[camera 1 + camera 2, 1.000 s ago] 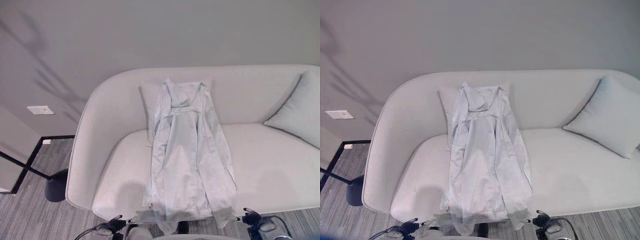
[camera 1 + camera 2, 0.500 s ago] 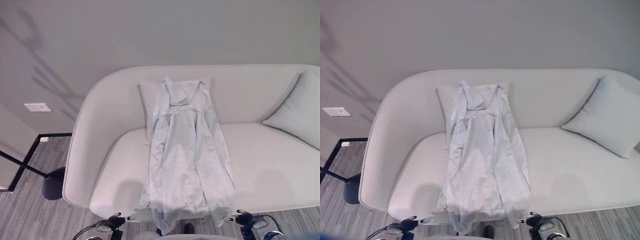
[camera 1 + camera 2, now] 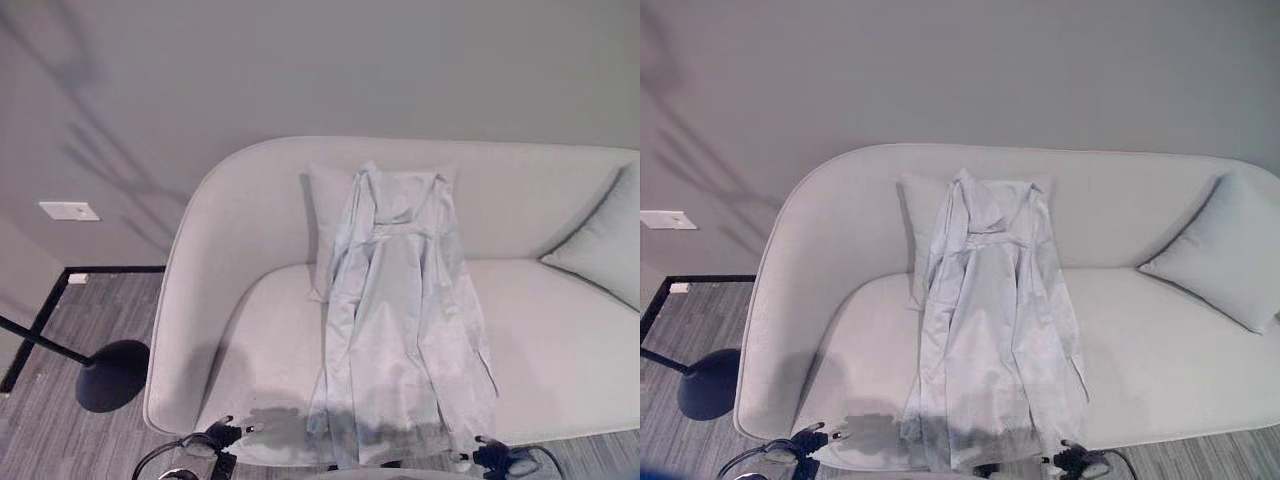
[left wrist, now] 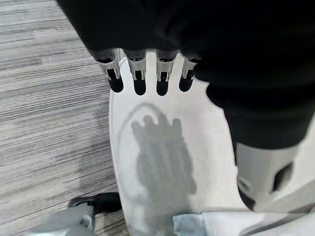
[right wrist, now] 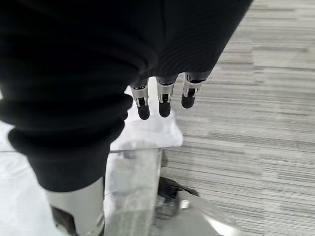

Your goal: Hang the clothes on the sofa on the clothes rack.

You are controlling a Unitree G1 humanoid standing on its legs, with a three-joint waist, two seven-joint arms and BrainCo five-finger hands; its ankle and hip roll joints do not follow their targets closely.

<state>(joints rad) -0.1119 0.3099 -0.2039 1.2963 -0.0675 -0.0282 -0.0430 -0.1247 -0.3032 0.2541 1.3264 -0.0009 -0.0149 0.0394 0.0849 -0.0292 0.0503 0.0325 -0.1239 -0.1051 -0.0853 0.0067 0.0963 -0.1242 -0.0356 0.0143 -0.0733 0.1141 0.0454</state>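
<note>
I am looking down at the sofa, the biggest thing ahead of both hands, with the pale shirt lying spread down its back and seat, collar propped against a small cushion and hem drooping over the front edge. A second cushion is sitting far off toward my right hand's side. Beyond my left hand's side, the dark round base and slanting pole of what I take to be the clothes rack are standing on the floor.

I judge I am at the approach step: nothing is grasped yet. The next move calls for reaching forward and up to the collar or shoulders and gathering cloth.

My left hand is hanging low over the seat's front edge, fingers straight and relaxed, holding nothing; the shirt's hem is lying just beyond it. My right hand is hanging likewise, fingers straight and empty, with the hem just below its fingertips.
</note>
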